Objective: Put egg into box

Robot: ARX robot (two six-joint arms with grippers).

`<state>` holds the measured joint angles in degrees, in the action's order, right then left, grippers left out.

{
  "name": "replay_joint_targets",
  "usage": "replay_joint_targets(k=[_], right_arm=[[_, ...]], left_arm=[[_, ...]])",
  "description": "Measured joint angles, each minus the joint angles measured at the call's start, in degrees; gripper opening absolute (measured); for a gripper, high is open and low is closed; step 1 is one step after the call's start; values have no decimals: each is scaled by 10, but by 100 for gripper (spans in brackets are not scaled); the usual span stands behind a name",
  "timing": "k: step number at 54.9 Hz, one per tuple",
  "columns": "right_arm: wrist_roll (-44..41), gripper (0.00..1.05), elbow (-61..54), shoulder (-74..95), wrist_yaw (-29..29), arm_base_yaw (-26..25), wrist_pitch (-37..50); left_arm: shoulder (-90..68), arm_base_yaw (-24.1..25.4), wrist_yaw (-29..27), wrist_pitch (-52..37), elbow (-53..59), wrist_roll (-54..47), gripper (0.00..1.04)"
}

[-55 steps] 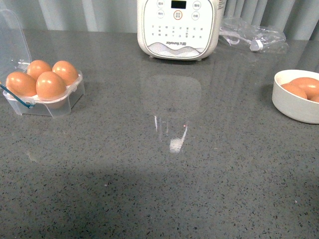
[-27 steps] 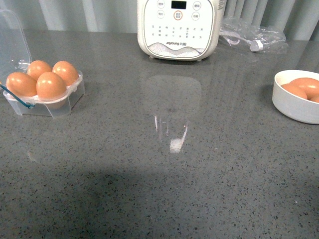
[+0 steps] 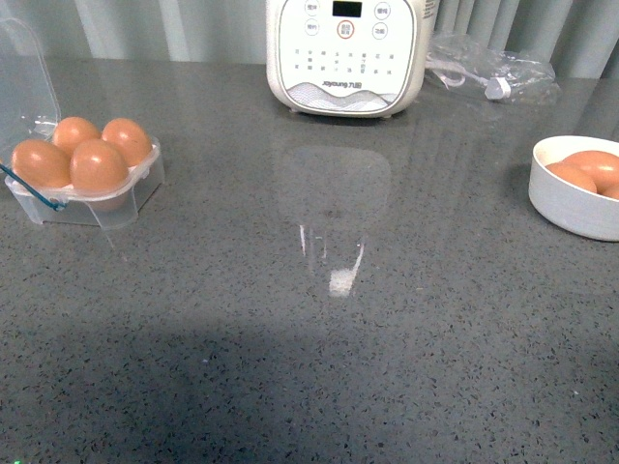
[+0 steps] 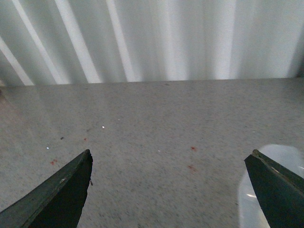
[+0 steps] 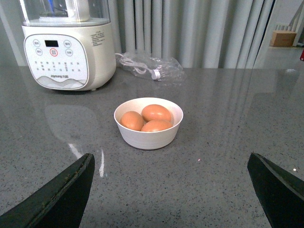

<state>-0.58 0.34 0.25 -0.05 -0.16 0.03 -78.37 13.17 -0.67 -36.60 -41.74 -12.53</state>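
Observation:
The box (image 3: 87, 198), a clear plastic carton with its lid (image 3: 24, 77) standing open, sits at the far left of the counter. Every cup holds a brown egg (image 3: 98, 164), several in all. More eggs (image 5: 156, 112), three of the same look, lie in a white bowl (image 5: 148, 135), which is also seen at the right edge as the bowl (image 3: 571, 208). My right gripper (image 5: 171, 156) is open and empty, facing the bowl from some way off. Over bare counter my left gripper (image 4: 171, 154) is open with nothing between its fingers. Neither arm shows in the front view.
A white Joyoung appliance (image 3: 346, 53) stands at the back centre, with a clear bag holding a cable (image 3: 493, 72) to its right. Curtains hang behind the grey stone counter (image 3: 329, 319). A pale glossy patch (image 4: 280, 185) lies by one left finger.
The shadow along the counter's near edge has spread to the left. The box, the bowl and the eggs have not moved.

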Motion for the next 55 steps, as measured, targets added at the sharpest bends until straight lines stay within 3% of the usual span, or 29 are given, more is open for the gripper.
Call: replay_joint_targets(k=[9, 20, 39, 55], right_arm=[[0, 97, 0, 0, 0, 0, 0], [0, 97, 0, 0, 0, 0, 0], [0, 97, 0, 0, 0, 0, 0], [0, 97, 0, 0, 0, 0, 0]], left_arm=[[-116, -1, -9, -29, -83, -75, 98], [-184, -15, -9, -42, -90, -129, 98], [-172, -61, -2, -19, -71, -113, 98], [-136, -55, 2, 22, -72, -82, 98]])
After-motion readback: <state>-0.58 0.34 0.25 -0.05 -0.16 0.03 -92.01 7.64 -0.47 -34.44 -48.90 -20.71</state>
